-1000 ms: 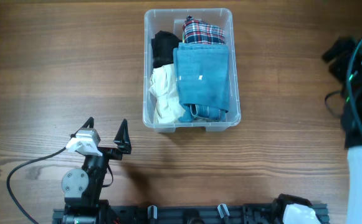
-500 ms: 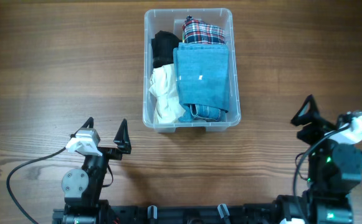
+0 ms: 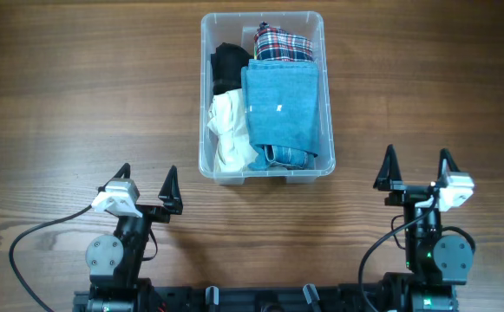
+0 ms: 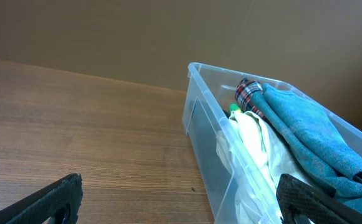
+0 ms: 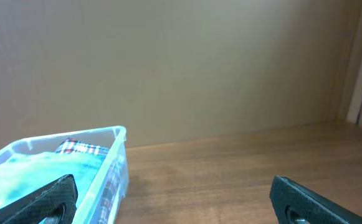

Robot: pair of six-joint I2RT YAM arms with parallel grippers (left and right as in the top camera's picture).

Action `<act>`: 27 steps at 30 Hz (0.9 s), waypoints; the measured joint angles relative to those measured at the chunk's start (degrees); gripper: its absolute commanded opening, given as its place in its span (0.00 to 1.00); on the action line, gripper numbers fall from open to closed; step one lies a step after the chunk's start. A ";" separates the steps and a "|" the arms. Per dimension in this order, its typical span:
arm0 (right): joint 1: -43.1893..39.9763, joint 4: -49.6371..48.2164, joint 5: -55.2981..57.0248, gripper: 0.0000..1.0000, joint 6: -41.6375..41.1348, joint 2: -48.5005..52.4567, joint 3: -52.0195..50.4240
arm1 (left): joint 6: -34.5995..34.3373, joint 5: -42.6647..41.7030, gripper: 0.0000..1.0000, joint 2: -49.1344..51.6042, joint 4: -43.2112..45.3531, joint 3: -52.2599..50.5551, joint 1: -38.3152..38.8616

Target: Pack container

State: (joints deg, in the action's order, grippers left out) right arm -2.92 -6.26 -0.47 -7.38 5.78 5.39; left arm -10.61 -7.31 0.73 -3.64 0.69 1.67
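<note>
The clear plastic container [image 3: 323, 35] stands at the back middle of the wooden table, filled with folded clothes: a blue cloth [image 3: 281, 106], a plaid piece [image 3: 283, 45], a black one [image 3: 228, 68] and a white one [image 3: 230, 130]. My left gripper [image 3: 148, 185] rests open near the front left, nothing between its fingers. My right gripper [image 3: 417, 167] rests open at the front right, also holding nothing. The left wrist view shows the container [image 4: 200, 118] to the right with the blue cloth [image 4: 311, 140] heaped above the rim. In the right wrist view the container [image 5: 113, 163] sits at the left.
Bare wooden table [image 3: 78, 95] stretches left and right of the container. A black cable [image 3: 35, 236] loops from the left arm's base. A dark rail [image 3: 269, 296] runs along the front edge. A plain brown wall [image 5: 181, 62] stands behind the table.
The right arm swung in from the far right edge and came down at the front right, fingers pointing toward the back. The left arm and the container stayed put.
</note>
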 measured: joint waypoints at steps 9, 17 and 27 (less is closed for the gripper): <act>0.04 -0.79 -1.27 1.00 0.17 -4.68 -3.21 | 0.00 0.00 1.00 0.00 0.00 0.00 0.00; 0.04 5.79 -3.87 1.00 6.60 -4.83 -5.01 | 0.00 0.00 1.00 0.00 0.00 0.00 0.00; 0.04 5.88 -4.68 1.00 10.73 -4.83 -5.01 | 0.00 0.00 1.00 0.00 0.00 0.00 0.00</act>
State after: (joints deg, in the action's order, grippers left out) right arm -2.87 -0.38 -5.15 3.36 0.95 0.38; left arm -10.61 -7.31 0.73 -3.64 0.69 1.67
